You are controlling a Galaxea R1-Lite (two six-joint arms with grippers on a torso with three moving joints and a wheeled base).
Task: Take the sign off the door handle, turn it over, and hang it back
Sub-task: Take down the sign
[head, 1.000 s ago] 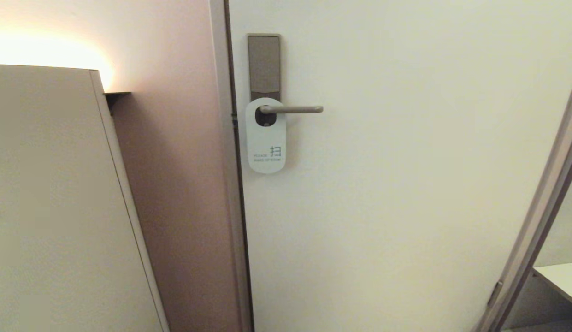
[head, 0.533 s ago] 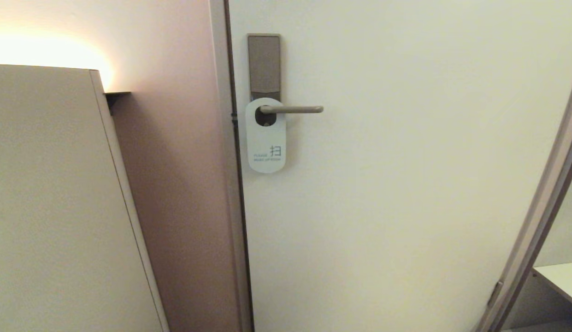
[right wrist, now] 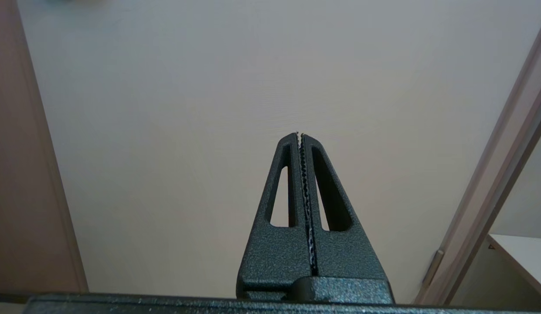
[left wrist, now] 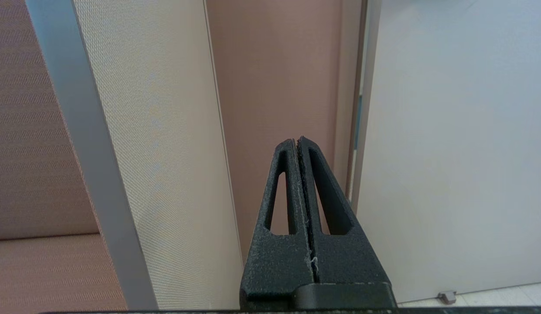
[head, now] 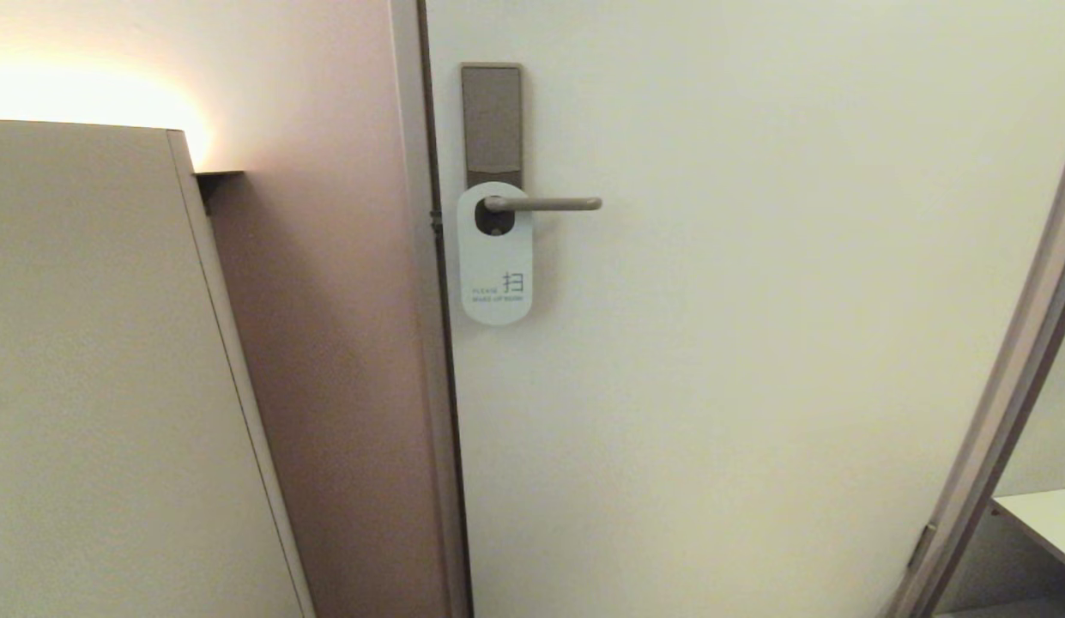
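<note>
Your sign (head: 495, 266) hangs white face out from the door handle (head: 542, 204), its round hole looped over the lever at the lock plate (head: 492, 120), near the door's (head: 755, 343) latch edge. Your left gripper (left wrist: 298, 144) and right gripper (right wrist: 299, 137) sit low before the door, each with fingers pressed together, holding nothing.

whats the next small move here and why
Probably stay still: both grippers are shut, empty and out of the head view, while the sign hangs white face out on the door handle, already turned over and hung back.
</note>
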